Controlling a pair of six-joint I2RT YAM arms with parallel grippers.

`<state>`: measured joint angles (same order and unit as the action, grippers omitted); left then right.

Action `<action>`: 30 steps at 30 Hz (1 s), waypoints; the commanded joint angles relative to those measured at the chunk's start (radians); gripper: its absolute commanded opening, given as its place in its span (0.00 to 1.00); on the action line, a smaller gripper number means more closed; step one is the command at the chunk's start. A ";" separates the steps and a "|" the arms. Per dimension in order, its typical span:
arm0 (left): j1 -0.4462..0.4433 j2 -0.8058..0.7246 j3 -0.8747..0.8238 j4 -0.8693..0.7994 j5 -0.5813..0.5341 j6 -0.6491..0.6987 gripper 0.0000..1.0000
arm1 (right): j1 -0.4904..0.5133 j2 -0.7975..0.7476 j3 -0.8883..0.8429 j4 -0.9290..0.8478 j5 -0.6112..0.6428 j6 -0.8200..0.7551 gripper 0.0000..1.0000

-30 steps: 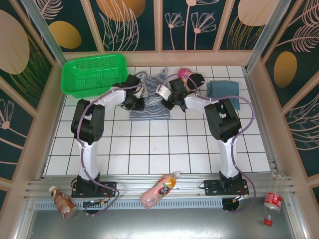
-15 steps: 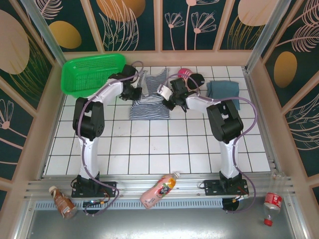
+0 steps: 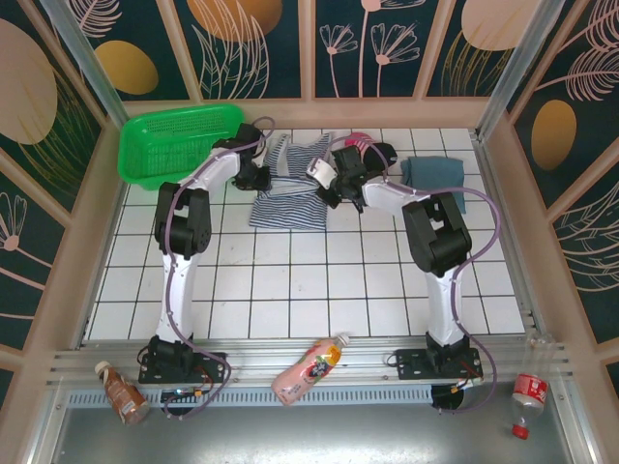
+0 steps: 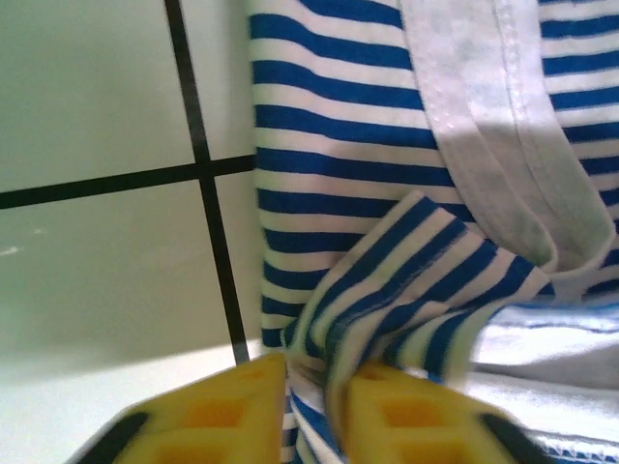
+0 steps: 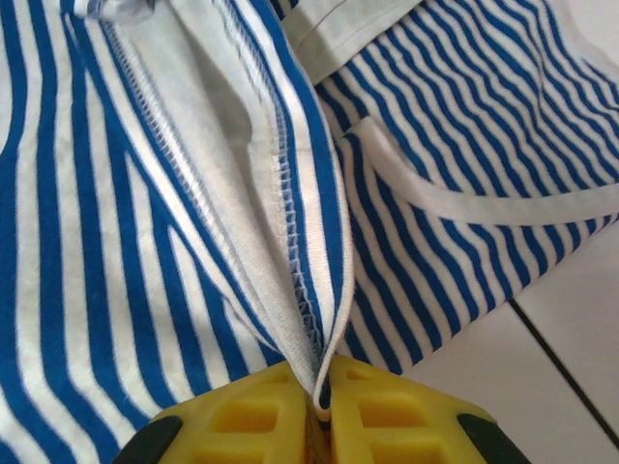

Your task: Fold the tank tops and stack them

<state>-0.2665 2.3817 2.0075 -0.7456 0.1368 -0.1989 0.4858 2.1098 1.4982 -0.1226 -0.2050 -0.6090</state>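
Stripes catch the eye first. The striped top (image 3: 288, 205) lies at 12 o'clock on the table (image 3: 290, 290), its middle lifted and bunched.

From above, both arms reach in to it. The left gripper (image 3: 259, 176) is at its 9 o'clock edge and the right gripper (image 3: 327, 190) is at its 3 o'clock edge. From up there I cannot tell how the jaws stand.

The wrist cameras show that up close. On the left wrist, two yellow fingers (image 4: 227, 406) squeeze a bunched fold of the striped cloth, with white tiles at 9 o'clock. On the right wrist, the jaws are pressed almost together on a thin stitched hem that stands up like a ridge.

The top view also takes in the rest of the table. The blue top (image 3: 432, 176) lies folded at 2 o'clock, well apart from the striped one. A pink and black cap sits at 1 o'clock, just beside the right arm. The basket (image 3: 184, 113) sits at 10 o'clock, near the left arm.
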 commanded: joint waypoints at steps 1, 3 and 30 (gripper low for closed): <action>0.002 -0.020 0.040 -0.006 -0.025 -0.001 0.37 | -0.012 0.048 0.066 -0.036 0.062 0.050 0.17; 0.002 -0.028 0.048 -0.011 -0.053 0.004 0.39 | -0.012 0.076 0.109 -0.062 0.097 0.066 0.21; -0.036 -0.269 -0.085 -0.046 -0.055 -0.074 0.54 | -0.021 -0.135 -0.003 -0.069 0.089 0.080 0.52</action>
<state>-0.2985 2.1986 1.9541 -0.8104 0.0727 -0.2573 0.4591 2.1025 1.5696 -0.2935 -0.0540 -0.4973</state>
